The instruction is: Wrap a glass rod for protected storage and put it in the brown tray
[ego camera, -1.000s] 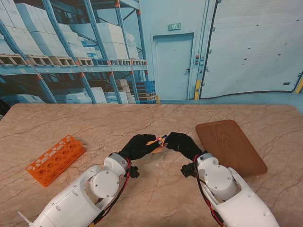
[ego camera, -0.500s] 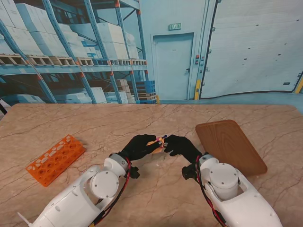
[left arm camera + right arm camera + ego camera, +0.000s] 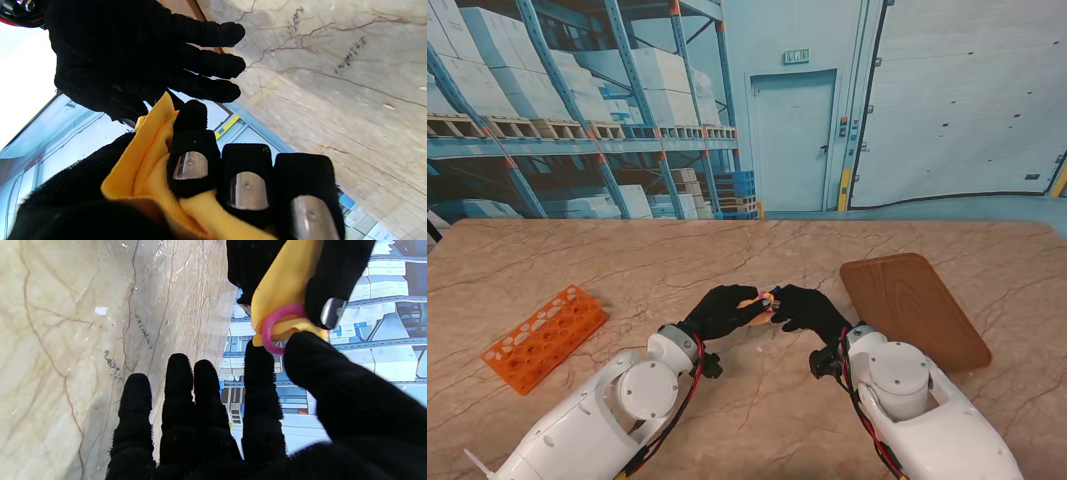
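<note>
Since a second ago my right hand has slid a little toward the left hand, so the two black gloves now meet at the bundle with hardly any gap; the left hand has barely shifted.

Taking the table as a clock face with twelve farthest from me, both hands sit close to the centre, raised off the marble. The yellow cloth is bunched in the left hand: the thumb presses one side and the curled fingers fold over the other, so that hand is clamped on it. I cannot see the glass rod itself in any view; only the cloth that should hold it shows, at the meeting point of the hands.

In the right wrist view a pink band rings the end of the cloth. My right thumb touches the band's edge and the index fingertip is just beside it. The other three fingers stretch out straight and apart from the bundle. Whether thumb and index truly pinch the band I cannot tell.

The brown tray lies at about three o'clock, well apart from the bundle. The orange rack lies at about eight o'clock.
</note>
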`<state>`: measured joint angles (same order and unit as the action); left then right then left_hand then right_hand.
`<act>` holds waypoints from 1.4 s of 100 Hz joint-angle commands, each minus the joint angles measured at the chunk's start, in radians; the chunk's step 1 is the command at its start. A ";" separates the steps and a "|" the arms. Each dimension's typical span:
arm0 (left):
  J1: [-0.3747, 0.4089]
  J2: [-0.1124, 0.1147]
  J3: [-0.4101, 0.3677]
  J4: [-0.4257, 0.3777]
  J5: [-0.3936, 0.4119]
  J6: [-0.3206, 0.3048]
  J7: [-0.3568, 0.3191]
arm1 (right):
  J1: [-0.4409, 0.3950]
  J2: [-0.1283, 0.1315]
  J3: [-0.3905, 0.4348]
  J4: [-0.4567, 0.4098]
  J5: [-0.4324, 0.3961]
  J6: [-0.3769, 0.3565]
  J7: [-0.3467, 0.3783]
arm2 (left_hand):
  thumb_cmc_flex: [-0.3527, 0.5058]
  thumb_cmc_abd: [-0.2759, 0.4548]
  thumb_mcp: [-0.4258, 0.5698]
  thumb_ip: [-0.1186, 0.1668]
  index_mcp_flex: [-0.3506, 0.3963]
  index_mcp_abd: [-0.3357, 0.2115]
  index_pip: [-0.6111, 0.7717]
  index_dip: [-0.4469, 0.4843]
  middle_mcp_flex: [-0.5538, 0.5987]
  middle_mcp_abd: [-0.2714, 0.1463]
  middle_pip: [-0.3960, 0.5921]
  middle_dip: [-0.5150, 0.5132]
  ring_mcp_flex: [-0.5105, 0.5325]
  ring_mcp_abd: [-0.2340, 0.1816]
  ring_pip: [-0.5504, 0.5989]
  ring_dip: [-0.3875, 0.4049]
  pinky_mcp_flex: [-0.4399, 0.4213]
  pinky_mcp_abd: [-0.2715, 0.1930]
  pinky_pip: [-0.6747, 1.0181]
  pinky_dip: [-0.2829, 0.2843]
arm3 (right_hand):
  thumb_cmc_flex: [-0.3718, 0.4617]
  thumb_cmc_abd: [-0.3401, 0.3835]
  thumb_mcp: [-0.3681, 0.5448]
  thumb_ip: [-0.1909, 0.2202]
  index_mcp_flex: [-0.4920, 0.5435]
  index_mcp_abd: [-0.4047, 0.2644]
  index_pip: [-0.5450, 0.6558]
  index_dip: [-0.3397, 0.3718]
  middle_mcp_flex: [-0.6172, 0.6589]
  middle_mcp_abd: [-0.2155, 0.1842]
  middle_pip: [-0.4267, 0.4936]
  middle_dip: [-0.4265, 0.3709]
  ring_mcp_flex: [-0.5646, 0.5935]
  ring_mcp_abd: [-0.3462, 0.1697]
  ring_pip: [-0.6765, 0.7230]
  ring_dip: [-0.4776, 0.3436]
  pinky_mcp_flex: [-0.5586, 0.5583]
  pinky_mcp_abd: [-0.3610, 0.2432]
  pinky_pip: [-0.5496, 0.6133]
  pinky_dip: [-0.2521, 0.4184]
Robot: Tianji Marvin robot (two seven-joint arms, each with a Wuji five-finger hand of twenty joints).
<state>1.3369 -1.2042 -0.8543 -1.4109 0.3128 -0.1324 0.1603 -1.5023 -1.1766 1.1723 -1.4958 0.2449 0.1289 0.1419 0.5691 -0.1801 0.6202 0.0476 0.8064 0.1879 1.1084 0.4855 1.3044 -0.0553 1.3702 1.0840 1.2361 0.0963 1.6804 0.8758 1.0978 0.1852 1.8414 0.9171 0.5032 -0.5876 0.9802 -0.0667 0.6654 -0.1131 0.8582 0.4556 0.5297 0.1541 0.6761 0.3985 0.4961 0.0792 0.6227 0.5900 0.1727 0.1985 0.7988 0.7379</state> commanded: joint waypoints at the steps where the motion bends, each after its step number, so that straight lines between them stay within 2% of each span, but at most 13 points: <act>1: 0.007 -0.003 0.001 -0.007 -0.003 -0.001 -0.003 | 0.002 -0.009 -0.005 -0.011 0.008 0.006 0.003 | -0.011 -0.012 0.046 0.041 0.023 0.031 0.057 0.007 0.040 -0.023 0.074 -0.008 0.034 0.021 0.085 -0.005 0.007 -0.009 0.253 -0.003 | 0.033 -0.046 -0.019 -0.040 -0.008 -0.037 0.025 -0.011 -0.017 -0.022 -0.002 0.009 -0.006 -0.032 -0.006 0.001 0.014 -0.035 -0.013 0.031; 21: 0.004 -0.004 0.003 -0.003 -0.004 0.002 -0.002 | 0.006 -0.008 -0.006 -0.010 0.017 0.013 0.012 | -0.010 -0.008 0.040 0.037 0.019 0.029 0.055 0.008 0.040 -0.023 0.074 -0.008 0.034 0.021 0.085 -0.005 0.007 -0.010 0.253 -0.004 | 0.092 -0.069 0.001 -0.045 0.028 -0.057 0.110 -0.041 -0.005 -0.024 0.008 0.010 0.005 -0.030 0.000 0.000 0.020 -0.033 -0.009 0.031; 40: 0.002 -0.005 0.004 -0.001 -0.003 0.004 0.001 | 0.009 -0.006 -0.006 -0.004 0.013 0.010 0.020 | -0.005 -0.007 0.036 0.033 0.016 0.028 0.055 0.009 0.040 -0.023 0.074 -0.008 0.034 0.021 0.085 -0.005 0.007 -0.011 0.253 -0.004 | 0.101 -0.088 0.011 -0.041 0.059 -0.059 0.128 -0.041 0.007 -0.027 0.013 0.010 0.012 -0.029 0.004 0.000 0.023 -0.032 -0.005 0.031; 54: 0.001 -0.006 0.005 0.001 -0.002 0.005 0.003 | 0.010 -0.007 -0.006 -0.003 0.015 0.012 0.021 | -0.003 -0.005 0.030 0.030 0.015 0.027 0.054 0.009 0.040 -0.025 0.072 -0.008 0.034 0.021 0.085 -0.005 0.008 -0.012 0.253 -0.005 | 0.133 -0.056 0.038 -0.027 0.105 -0.087 0.172 -0.015 0.033 -0.027 0.023 0.013 0.024 -0.024 0.014 0.002 0.027 -0.029 0.002 0.030; 67: 0.000 -0.007 0.006 0.004 0.003 0.006 0.008 | 0.004 -0.011 -0.002 -0.008 0.017 0.007 0.000 | -0.002 -0.006 0.022 0.027 0.016 0.024 0.059 0.013 0.039 -0.027 0.070 -0.008 0.034 0.021 0.085 -0.005 0.008 -0.014 0.253 -0.006 | 0.136 -0.053 0.075 0.011 0.103 -0.113 0.197 0.046 0.047 -0.026 0.033 0.014 0.027 -0.023 0.031 0.008 0.024 -0.030 0.014 0.028; 79: -0.005 -0.007 0.009 0.014 0.043 0.006 0.033 | -0.005 -0.007 0.005 -0.009 -0.004 -0.011 0.000 | 0.013 0.003 -0.019 0.051 0.014 0.026 0.098 0.076 0.039 -0.049 0.073 0.002 0.034 0.005 0.083 -0.006 0.009 -0.028 0.253 -0.007 | 0.141 -0.052 0.081 0.014 0.102 -0.140 0.200 0.077 0.052 -0.028 0.037 0.015 0.029 -0.023 0.034 0.008 0.024 -0.029 0.017 0.025; 83: -0.006 -0.007 0.009 0.015 0.053 0.006 0.039 | -0.008 -0.004 0.007 -0.009 -0.014 -0.018 0.002 | 0.019 0.004 -0.035 0.071 0.017 0.027 0.098 0.103 0.039 -0.052 0.077 0.001 0.034 0.003 0.084 -0.006 0.009 -0.034 0.253 -0.007 | 0.141 -0.051 0.082 0.014 0.100 -0.151 0.200 0.087 0.053 -0.029 0.038 0.016 0.029 -0.024 0.033 0.008 0.023 -0.030 0.017 0.025; 97: -0.006 -0.009 0.009 0.017 0.061 0.010 0.050 | -0.019 0.004 0.015 -0.007 -0.051 -0.052 0.010 | 0.021 0.006 -0.038 0.080 0.015 0.028 0.107 0.119 0.039 -0.054 0.082 0.000 0.034 0.001 0.087 -0.006 0.010 -0.034 0.253 -0.007 | 0.144 -0.044 0.070 0.007 0.100 -0.178 0.190 0.109 0.068 -0.032 0.041 0.018 0.034 -0.024 0.034 0.008 0.028 -0.027 0.020 0.024; 109: -0.005 -0.010 0.008 0.016 0.055 0.012 0.051 | -0.026 0.010 0.022 -0.004 -0.065 -0.070 0.022 | 0.019 0.003 -0.036 0.087 0.008 0.023 0.112 0.128 0.039 -0.055 0.084 -0.002 0.034 0.001 0.088 -0.007 0.009 -0.033 0.253 -0.006 | 0.167 -0.017 0.034 -0.024 0.095 -0.186 0.175 0.126 0.085 -0.037 0.039 0.022 0.042 -0.024 0.029 0.005 0.034 -0.027 0.020 0.019; 118: -0.005 -0.011 0.009 0.016 0.051 0.013 0.049 | -0.029 0.011 0.028 -0.005 -0.047 -0.067 0.037 | 0.012 0.004 -0.031 0.093 0.009 0.023 0.111 0.132 0.039 -0.055 0.085 -0.004 0.034 0.002 0.089 -0.008 0.010 -0.033 0.253 -0.006 | 0.183 0.011 0.010 -0.041 0.082 -0.193 0.171 0.153 0.085 -0.037 0.036 0.024 0.042 -0.026 0.022 0.003 0.031 -0.028 0.016 0.016; 140: -0.009 -0.009 0.017 0.017 0.044 0.017 0.035 | -0.030 0.002 0.034 -0.013 0.039 -0.014 0.050 | 0.013 0.007 -0.035 0.090 0.005 0.022 0.107 0.133 0.039 -0.055 0.085 -0.005 0.034 0.002 0.089 -0.009 0.010 -0.033 0.253 -0.005 | 0.210 0.059 -0.020 -0.045 0.064 -0.192 0.156 0.177 0.075 -0.036 0.027 0.026 0.036 -0.030 0.013 0.002 0.028 -0.032 0.008 0.016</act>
<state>1.3263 -1.2101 -0.8404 -1.3927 0.3615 -0.1217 0.2027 -1.5256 -1.1659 1.2064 -1.4994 0.2817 0.1047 0.1928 0.5729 -0.1802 0.5711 0.0815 0.8063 0.1869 1.1457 0.6014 1.3051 -0.0553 1.3728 1.0838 1.2361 0.0964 1.6805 0.8737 1.0978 0.1855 1.8415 0.9088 0.6609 -0.5899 0.9562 -0.0943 0.7150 -0.2383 0.9860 0.5978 0.5952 0.1489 0.6936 0.4111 0.5223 0.0790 0.6341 0.5900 0.1961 0.1982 0.7986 0.7384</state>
